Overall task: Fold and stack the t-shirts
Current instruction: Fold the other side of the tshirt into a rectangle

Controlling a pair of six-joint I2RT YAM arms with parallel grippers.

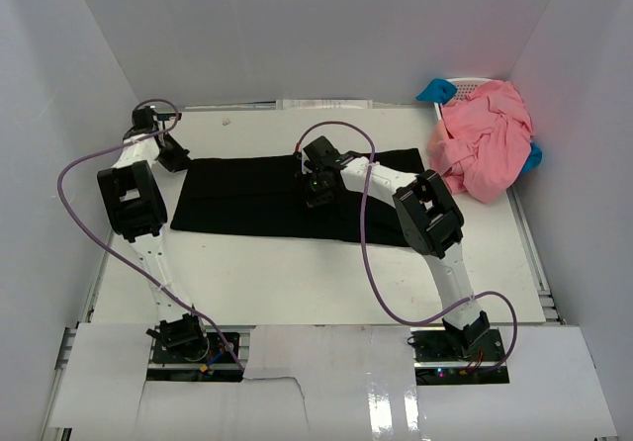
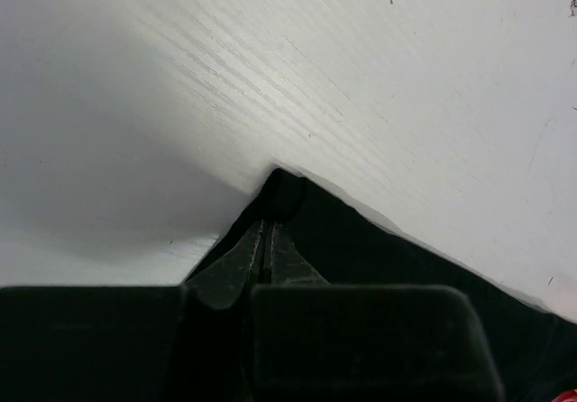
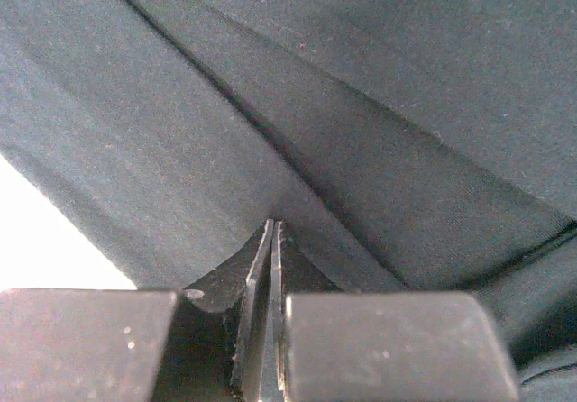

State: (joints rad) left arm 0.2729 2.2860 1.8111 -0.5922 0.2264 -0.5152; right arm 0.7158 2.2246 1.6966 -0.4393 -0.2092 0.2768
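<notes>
Stretching forward, left claw (image 1: 178, 160) and right claw (image 1: 316, 195) pinching black t-shirt (image 1: 247, 204).

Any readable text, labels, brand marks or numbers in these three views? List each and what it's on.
None readable in any view.
black t-shirt: plain, no print or tag showing.
pink t-shirts: plain.
left gripper, right gripper: no legible markings.
pale strip at the table's far edge: too small to tell whether it carries print.
</notes>
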